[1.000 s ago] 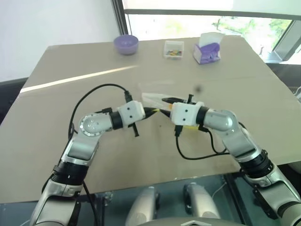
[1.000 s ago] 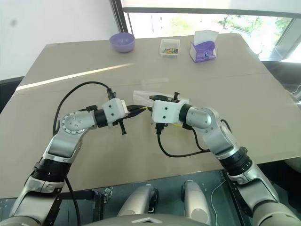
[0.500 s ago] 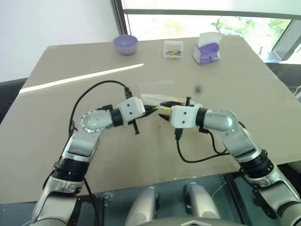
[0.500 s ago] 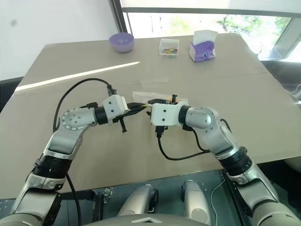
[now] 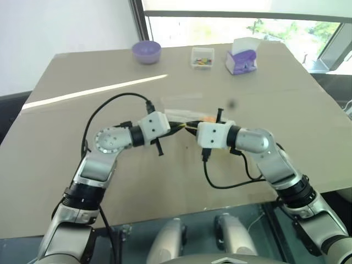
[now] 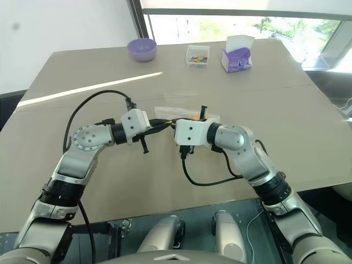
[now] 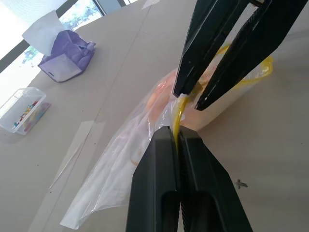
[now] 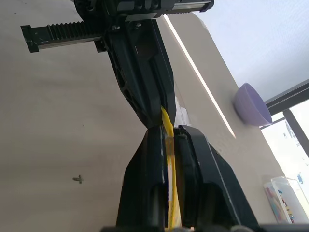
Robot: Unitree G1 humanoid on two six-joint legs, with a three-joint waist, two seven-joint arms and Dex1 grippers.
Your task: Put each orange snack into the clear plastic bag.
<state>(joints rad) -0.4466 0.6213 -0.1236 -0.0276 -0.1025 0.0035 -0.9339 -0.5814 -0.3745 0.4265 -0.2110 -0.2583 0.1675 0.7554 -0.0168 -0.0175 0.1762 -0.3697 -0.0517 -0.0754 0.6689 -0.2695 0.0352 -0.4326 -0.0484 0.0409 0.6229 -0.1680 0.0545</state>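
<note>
The tabletop (image 5: 82, 181) carries the clear plastic bag (image 7: 120, 169) near its middle, well clear of the far edge where a purple bowl (image 5: 147, 52), a small clear box (image 5: 203, 57) and a tissue box (image 5: 242, 56) stand. The orange snack (image 7: 161, 96) already sits inside the bag. The left gripper (image 5: 177, 127) and the right gripper (image 5: 190, 126) meet nose to nose over the bag, each clamped tight on the yellow zip strip (image 7: 177, 121). The strip runs between the two grippers, so sealing likely means sliding the grippers apart along it.
</note>
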